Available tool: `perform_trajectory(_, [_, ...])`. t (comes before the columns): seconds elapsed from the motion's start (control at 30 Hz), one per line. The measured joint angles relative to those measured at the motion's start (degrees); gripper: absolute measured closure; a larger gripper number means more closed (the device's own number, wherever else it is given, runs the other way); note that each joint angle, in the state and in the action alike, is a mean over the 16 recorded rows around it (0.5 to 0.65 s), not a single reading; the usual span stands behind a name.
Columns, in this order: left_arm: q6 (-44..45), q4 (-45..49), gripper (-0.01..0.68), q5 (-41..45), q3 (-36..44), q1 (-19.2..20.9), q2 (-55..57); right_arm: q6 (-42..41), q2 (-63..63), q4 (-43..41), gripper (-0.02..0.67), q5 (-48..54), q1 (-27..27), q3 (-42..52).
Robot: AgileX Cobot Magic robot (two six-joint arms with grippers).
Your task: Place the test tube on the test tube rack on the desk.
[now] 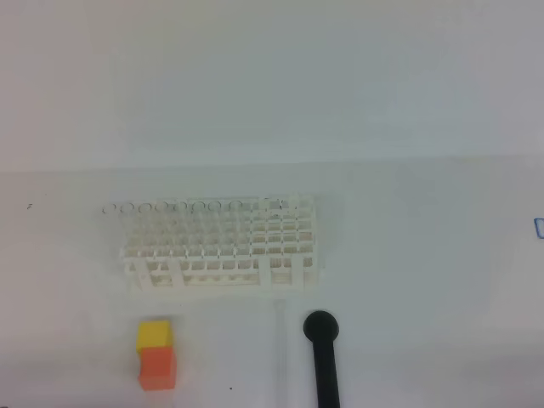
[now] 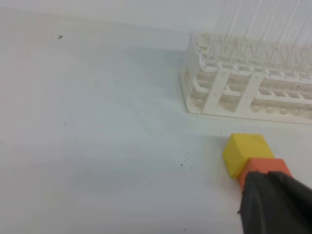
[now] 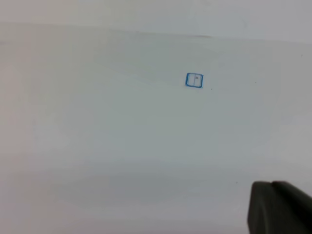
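- No brand name or readable writing shows anywhere; the only mark is a small blue-outlined square sticker (image 3: 194,80) on the plain pale white bench (image 1: 425,255), and what is inside it is too small to read.
- The left arm's fingers (image 2: 275,202) appear only as a dark blurred mass at the lower right of the left wrist view; they are closed, hold nothing visible, and partly cover the orange block (image 2: 263,168).
- The right arm's fingers (image 3: 280,207) are a dark corner in the right wrist view, closed over bare bench and gripping nothing.
- The white plastic lattice test tube rack (image 1: 223,246) stands mid-bench; thin clear glass tubes (image 1: 170,207) fill its left and middle holes, seen only as faint rims and streaks, and a separate clear test tube lies on the bench in front of the rack, just left of the black rod.
- Near the rack's front a yellow block (image 1: 154,335) touches the orange one, and a black round-headed rod (image 1: 323,353) runs off the bottom edge.
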Motion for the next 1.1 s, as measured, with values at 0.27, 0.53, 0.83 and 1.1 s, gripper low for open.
perform_trajectory(0.27, [0.0,0.0,0.673,0.0,0.0,0.0,0.0,0.0,0.0,0.0,0.650,0.0,0.0,0.0])
perform_trajectory(0.53, [0.0,0.0,0.673,0.0,0.0,0.0,0.0,0.0,0.0,0.0,0.650,0.0,0.0,0.0])
perform_trajectory(0.83, [0.0,0.0,0.673,0.0,0.0,0.0,0.0,0.0,0.0,0.0,0.650,0.0,0.0,0.0])
perform_trajectory(1.1, [0.3,0.6,0.673,-0.7,0.0,0.0,0.0,0.0,0.0,0.0,0.650,-0.7,0.0,0.0])
